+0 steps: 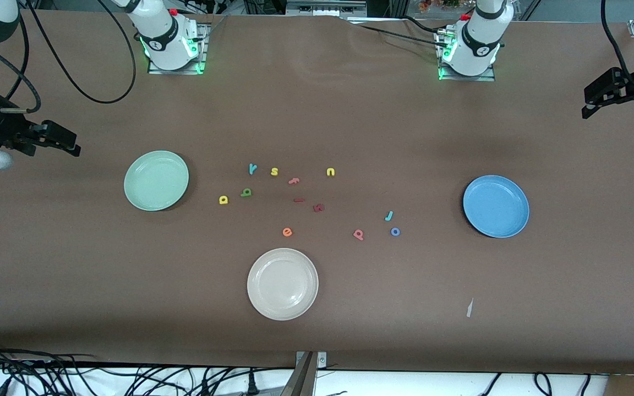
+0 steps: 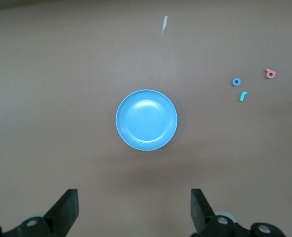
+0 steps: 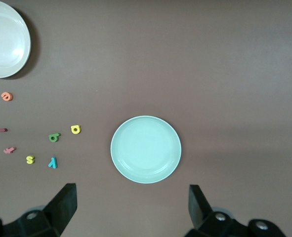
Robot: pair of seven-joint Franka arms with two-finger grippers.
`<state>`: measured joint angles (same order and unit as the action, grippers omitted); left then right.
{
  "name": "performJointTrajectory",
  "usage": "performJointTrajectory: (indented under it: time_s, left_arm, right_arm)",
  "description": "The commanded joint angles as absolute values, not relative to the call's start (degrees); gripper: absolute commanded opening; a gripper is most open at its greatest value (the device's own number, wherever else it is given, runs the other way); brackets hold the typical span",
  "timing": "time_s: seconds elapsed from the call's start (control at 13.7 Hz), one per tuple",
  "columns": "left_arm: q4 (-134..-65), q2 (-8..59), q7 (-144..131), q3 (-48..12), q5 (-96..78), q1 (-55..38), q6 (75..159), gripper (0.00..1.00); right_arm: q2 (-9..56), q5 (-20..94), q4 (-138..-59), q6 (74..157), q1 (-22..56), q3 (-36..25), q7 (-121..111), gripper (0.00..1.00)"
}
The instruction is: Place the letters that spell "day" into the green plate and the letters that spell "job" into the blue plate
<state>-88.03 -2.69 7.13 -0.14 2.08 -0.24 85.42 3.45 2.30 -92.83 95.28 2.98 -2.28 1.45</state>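
The green plate [image 1: 156,180] [image 3: 146,149] lies toward the right arm's end of the table. Beside it lie the yellow a [image 1: 223,200] [image 3: 75,129], green d [image 1: 246,192] [image 3: 54,137] and teal y [image 1: 252,169] [image 3: 53,162]. The blue plate [image 1: 496,206] [image 2: 146,120] lies toward the left arm's end, with the teal j [image 1: 389,216] [image 2: 243,96], blue o [image 1: 395,232] [image 2: 236,82] and pink b [image 1: 358,235] [image 2: 270,73] beside it. My right gripper [image 1: 69,140] [image 3: 133,195] hangs open high over bare table near the green plate. My left gripper [image 1: 585,103] [image 2: 134,197] hangs open high over bare table near the blue plate. Both plates hold nothing.
A cream-white plate [image 1: 282,284] [image 3: 5,39] sits nearest the front camera. Other letters lie mid-table: yellow s [image 1: 274,171], yellow u [image 1: 331,172], pink f [image 1: 294,180], red k [image 1: 318,208], orange e [image 1: 287,232]. A small grey scrap [image 1: 469,308] lies nearer the camera than the blue plate.
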Motion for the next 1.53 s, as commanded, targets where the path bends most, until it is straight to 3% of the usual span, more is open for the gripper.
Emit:
performJointTrajectory:
  time_s: [0.0, 1.46]
  left_arm:
    - [-85.9, -1.8, 5.3, -0.1, 1.2, -0.1, 83.9, 1.00]
    - [-85.9, -1.7, 5.3, -0.1, 1.2, -0.1, 83.9, 1.00]
  right_arm:
    - [3.6, 1.5, -91.8, 94.1, 3.2, -2.3, 1.4, 1.00]
    - [3.4, 0.8, -91.2, 94.0, 3.5, -2.2, 4.3, 1.00]
